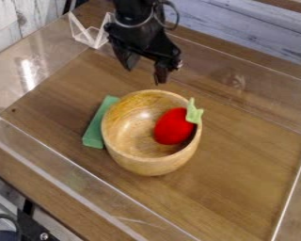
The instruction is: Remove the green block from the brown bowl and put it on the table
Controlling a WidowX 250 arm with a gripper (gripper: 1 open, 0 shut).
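Observation:
The brown bowl (pixel 134 151) stands on the table (pixel 241 179) near the middle. A flat green block (pixel 95 123) lies at the bowl's left outer wall, partly hidden by the bowl; it looks to be outside the bowl, resting on the table. My black gripper (pixel 144 68) hangs open above the table just behind the bowl's far rim, pointing steeply down. Nothing is between its fingers, and it touches neither bowl nor block.
A red strawberry-shaped toy (pixel 175 127) with a green leaf top lies inside the bowl on the right. Low clear acrylic walls (pixel 65 179) edge the table. A small clear stand (pixel 90 31) sits at the back left.

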